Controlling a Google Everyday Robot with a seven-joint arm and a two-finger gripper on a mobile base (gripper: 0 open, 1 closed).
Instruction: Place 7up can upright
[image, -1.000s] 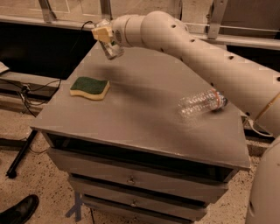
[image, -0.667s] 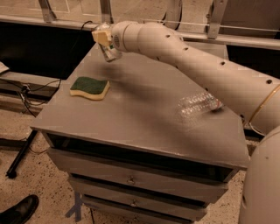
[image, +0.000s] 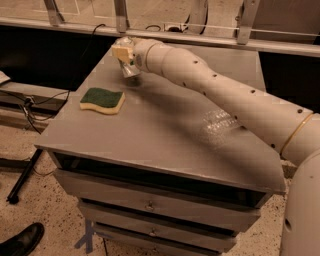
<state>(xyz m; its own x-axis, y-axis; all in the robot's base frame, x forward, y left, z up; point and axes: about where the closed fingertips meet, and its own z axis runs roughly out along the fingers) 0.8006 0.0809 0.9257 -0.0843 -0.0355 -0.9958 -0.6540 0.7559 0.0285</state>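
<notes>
At the far left, a dark shoe (image: 22, 241) stands on the speckled floor, and black cables (image: 30, 102) trail beside the grey cabinet. On the left part of the tabletop (image: 150, 145) lies a green sponge (image: 102, 100) with a yellow underside, flat and by itself. Just behind it and to its right, near the back left edge, the claw (image: 126, 62) is closed around the 7up can (image: 130, 70). The can is tilted, its shiny lower end close to the surface; I cannot tell whether it touches. From there the cream arm (image: 225, 100) slants down to the right across the tabletop. Under it, well apart from the can, a clear plastic bottle (image: 217, 126) lies on its side.
</notes>
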